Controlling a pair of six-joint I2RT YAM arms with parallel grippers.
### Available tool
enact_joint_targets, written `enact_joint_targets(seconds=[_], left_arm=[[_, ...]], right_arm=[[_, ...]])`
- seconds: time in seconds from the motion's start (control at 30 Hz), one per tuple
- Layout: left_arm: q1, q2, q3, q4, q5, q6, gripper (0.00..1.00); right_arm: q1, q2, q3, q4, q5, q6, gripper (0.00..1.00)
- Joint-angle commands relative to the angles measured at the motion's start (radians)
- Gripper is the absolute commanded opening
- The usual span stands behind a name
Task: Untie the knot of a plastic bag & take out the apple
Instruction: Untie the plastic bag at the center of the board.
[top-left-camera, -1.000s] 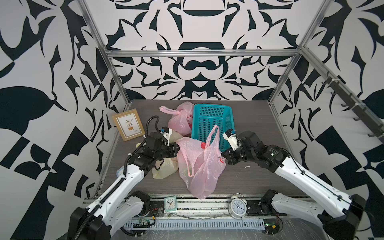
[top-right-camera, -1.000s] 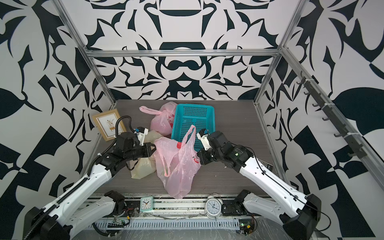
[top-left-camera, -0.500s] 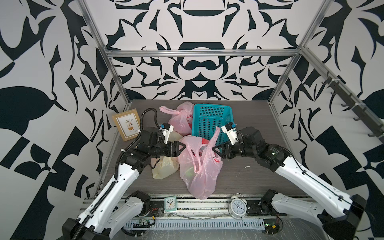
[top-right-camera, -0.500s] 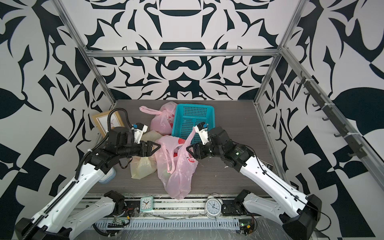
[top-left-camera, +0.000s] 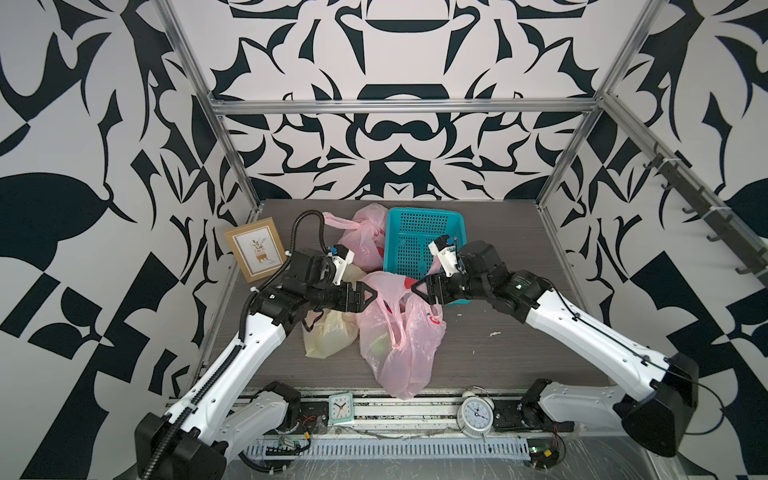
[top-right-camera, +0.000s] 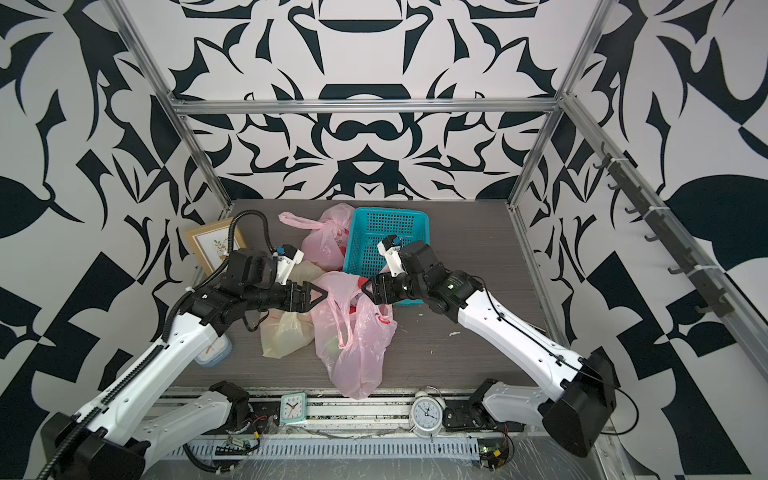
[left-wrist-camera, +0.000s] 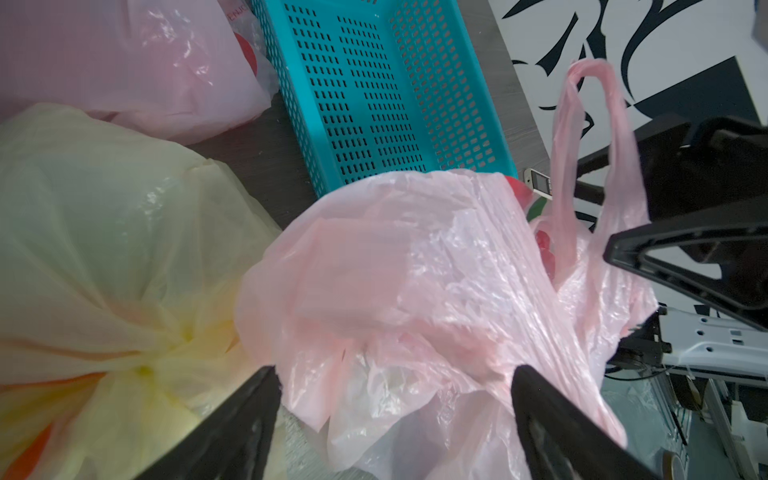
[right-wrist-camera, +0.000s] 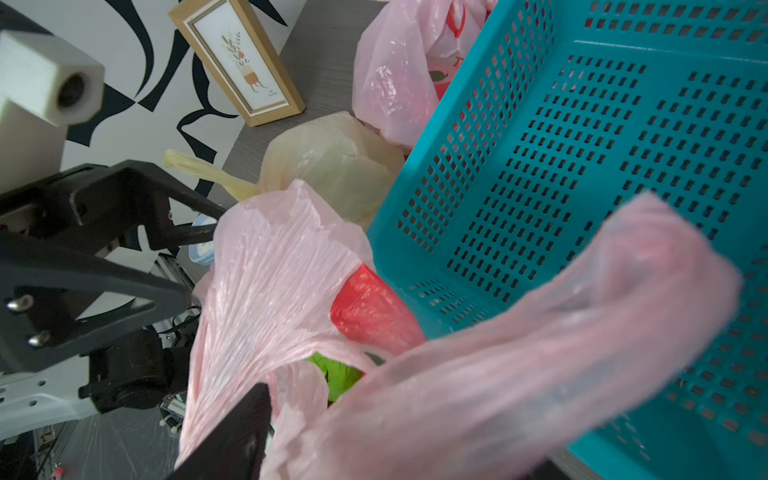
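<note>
The pink bag (top-left-camera: 399, 332) lies by the table's (top-left-camera: 519, 332) front edge. It looks thin, soft and slippery. My left gripper (top-left-camera: 370, 298) and right gripper (top-left-camera: 417, 292) have their jaws apart, holding nothing. I'd pinch a loose handle (left-wrist-camera: 565, 137).

We find the pink plastic bag (top-left-camera: 399, 332) before the teal perforated plastic basket (top-left-camera: 419, 232), a cream plastic bag (top-left-camera: 328, 336) touching its left.
</note>
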Motion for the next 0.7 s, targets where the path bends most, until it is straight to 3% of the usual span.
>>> enact_joint_targets(seconds=[0.0, 0.1, 0.17, 0.27, 0.43, 0.67], left_arm=[[-0.001, 0.021, 0.051, 0.049, 0.065, 0.023, 0.86], [-0.002, 0.067, 0.064, 0.085, 0.128, 0.013, 0.63], [-0.007, 0.108, 0.076, 0.097, 0.170, 0.004, 0.45], [-0.022, 0.142, 0.070, 0.142, 0.196, -0.021, 0.34], [-0.034, 0.153, 0.049, 0.255, 0.190, -0.084, 0.28], [-0.034, 0.197, 0.015, 0.386, 0.123, -0.149, 0.27]], right_arm=[[0.003, 0.021, 0.073, 0.017, 0.024, -0.036, 0.61], [0.003, 0.024, 0.070, 0.063, -0.027, -0.061, 0.30], [0.005, 0.011, 0.060, 0.094, -0.047, -0.069, 0.18], [0.013, -0.016, 0.050, 0.115, -0.082, -0.097, 0.06], [0.079, -0.054, 0.035, 0.096, -0.195, -0.151, 0.03], [0.272, -0.078, -0.028, -0.006, -0.275, -0.210, 0.03]])
